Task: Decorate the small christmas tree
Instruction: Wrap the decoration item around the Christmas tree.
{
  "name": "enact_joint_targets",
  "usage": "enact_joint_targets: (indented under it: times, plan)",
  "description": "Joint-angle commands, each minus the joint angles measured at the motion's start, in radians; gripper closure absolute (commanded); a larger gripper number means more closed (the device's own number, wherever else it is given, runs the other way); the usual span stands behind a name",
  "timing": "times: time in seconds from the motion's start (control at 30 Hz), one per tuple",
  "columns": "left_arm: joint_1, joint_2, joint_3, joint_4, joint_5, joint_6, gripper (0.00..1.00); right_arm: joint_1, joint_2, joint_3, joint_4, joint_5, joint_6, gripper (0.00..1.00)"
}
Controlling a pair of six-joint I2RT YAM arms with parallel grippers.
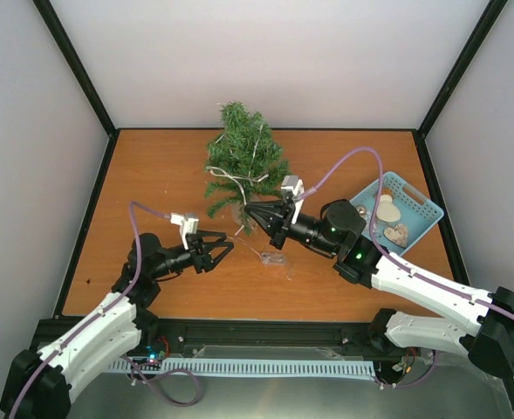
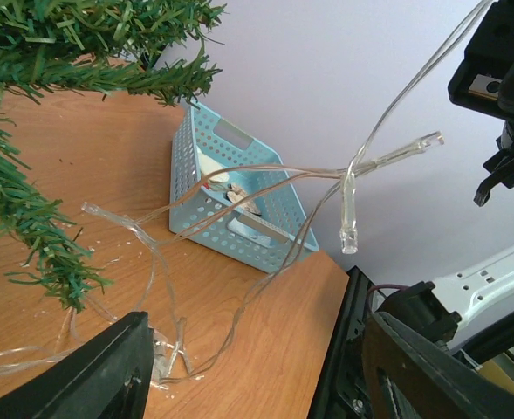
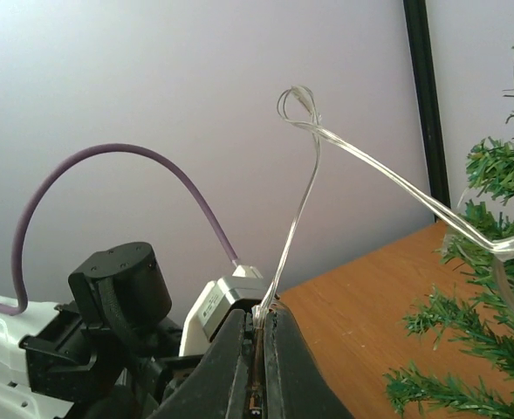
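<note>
1. top external view: left gripper (image 1: 215, 250) hangs spread and empty, left of the tree.
2. small christmas tree (image 1: 243, 155) stands at the table's far edge, light string (image 3: 396, 179) only partly draped.
3. right gripper (image 1: 250, 210) pinches that string; most wrapping, i judge, remains.

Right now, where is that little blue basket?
In the top view the blue basket sits at the right edge of the table, well right of the small christmas tree.
</note>
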State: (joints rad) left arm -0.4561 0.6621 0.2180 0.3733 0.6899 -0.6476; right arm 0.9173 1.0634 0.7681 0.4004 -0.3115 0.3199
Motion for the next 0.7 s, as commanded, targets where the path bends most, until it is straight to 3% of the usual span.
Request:
enact_joint_targets:
  times: [0.0, 0.67]
  plan:
    - [-0.025, 0.057, 0.001, 0.177, 0.005, -0.038, 0.34, 0.012, 0.003, 0.023, 0.054, 0.043, 0.021, 0.97]
    - [-0.084, 0.279, 0.106, 0.297, -0.030, 0.030, 0.38, 0.015, 0.016, 0.023, 0.100, 0.054, 0.070, 0.97]
